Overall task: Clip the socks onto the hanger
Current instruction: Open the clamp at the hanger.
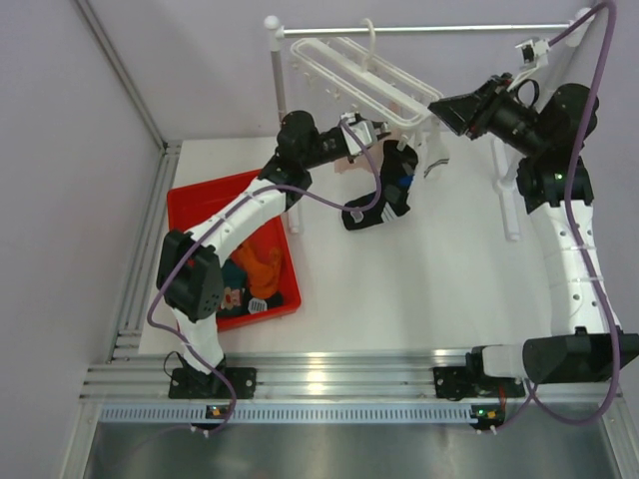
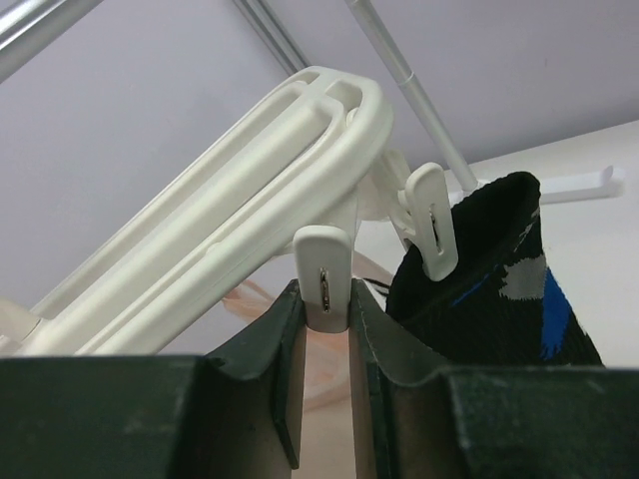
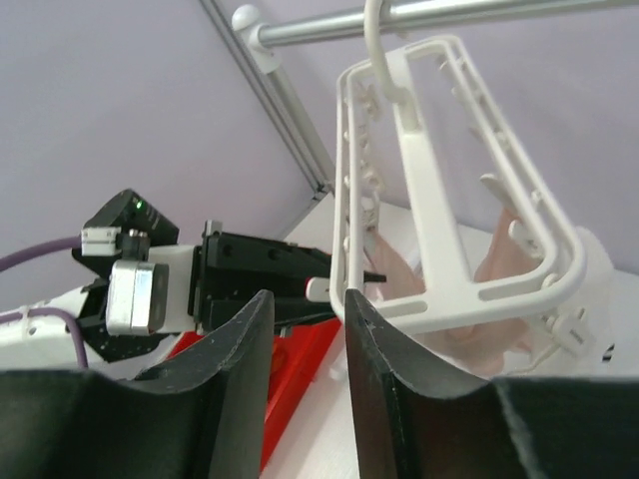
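The black sock [image 2: 489,289], with blue and grey patches, hangs by its upper edge from one clip [image 2: 431,225] of the white hanger [image 2: 250,200], above the counter. My left end effector [image 2: 324,299] is closed on the empty clip [image 2: 322,269] beside it, I think to press it open for another sock. My right end effector [image 3: 306,304] moves part open beside the hanger's end, probably to steady it; it grips nothing yet. Some other socks [image 1: 255,269] lie in the red bin [image 1: 215,190], but a pink one hangs from the hanger too.
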`<state>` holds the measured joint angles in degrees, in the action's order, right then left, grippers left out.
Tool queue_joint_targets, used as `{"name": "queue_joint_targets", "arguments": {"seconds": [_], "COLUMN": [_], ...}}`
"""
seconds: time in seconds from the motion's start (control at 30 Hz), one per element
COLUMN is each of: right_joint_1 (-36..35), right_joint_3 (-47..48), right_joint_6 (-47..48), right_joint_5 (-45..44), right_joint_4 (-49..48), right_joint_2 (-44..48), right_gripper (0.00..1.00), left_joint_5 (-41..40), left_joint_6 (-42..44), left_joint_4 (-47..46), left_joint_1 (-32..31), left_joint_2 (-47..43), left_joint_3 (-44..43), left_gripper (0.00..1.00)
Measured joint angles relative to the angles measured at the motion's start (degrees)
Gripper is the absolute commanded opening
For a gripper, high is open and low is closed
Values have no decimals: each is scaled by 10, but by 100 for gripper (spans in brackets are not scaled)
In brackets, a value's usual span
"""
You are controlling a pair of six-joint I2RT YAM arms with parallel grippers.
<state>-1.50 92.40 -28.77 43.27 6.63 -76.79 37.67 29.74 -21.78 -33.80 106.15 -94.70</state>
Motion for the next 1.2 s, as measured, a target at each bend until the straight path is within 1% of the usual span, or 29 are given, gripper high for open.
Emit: {"name": "queue_joint_targets", "arguments": {"seconds": [0.13, 0.17, 0.27, 0.4, 0.43, 0.5, 0.57, 0.6, 0.63, 0.67, 0.7, 0.8, 0.9, 1.07, 1.2], "right_joint_1": [-19, -27, -49, -80, -85, -107, -122, -128, -131, -133, -133, -129, -124, -115, -111], "right_joint_3": [-51, -69, -105, -115, -115, -119, -128, -132, -134, -133, -133, -132, -119, -62, -41], "right_joint_6": [-5, -6, -11, -15, -15, -14, -9, -6, -2, 7, 14, 32, 41, 63, 67], "right_joint_5": [-3, -4, -8, -10, -10, -17, -25, -34, -45, -58, -71, -104, -116, -124, -120], "right_joint_4": [4, 3, 3, 2, 1, -6, -8, -6, -3, -2, 0, 4, 17, 50, 54], "right_joint_2": [28, 34, 38, 35, 35, 35, 35, 34, 30, 24, 19, 2, -14, -43, -50], "right_gripper": [36, 35, 27, 25, 27, 34, 37, 44, 48, 54, 57, 58, 54, 54, 54], "left_joint_5": [0, 1, 9, 8, 7, 5, 4, 4, 4, 4, 4, 4, 3, 2, 2], "left_joint_6": [-4, -6, -9, -8, -8, -8, -8, -8, -8, -8, -7, 3, 21, 47, 50], "left_joint_4": [1, 2, 2, 22, 26, 35, 40, 41, 43, 46, 49, 63, 78, 101, 117], "left_joint_1": [-2, -2, -3, -7, -7, -8, -9, -9, -9, -9, -9, -9, -7, -2, -2], "left_joint_2": [5, 5, 9, 16, 17, 19, 19, 19, 19, 19, 19, 19, 19, 18, 17], "left_joint_3": [-11, -12, -17, -31, -34, -40, -42, -42, -42, -42, -42, -42, -44, -57, -73], "left_gripper": [0, 0, 0, 0, 0, 0, 0, 0, 0, 0, 0, 0, 0, 0, 0]}}
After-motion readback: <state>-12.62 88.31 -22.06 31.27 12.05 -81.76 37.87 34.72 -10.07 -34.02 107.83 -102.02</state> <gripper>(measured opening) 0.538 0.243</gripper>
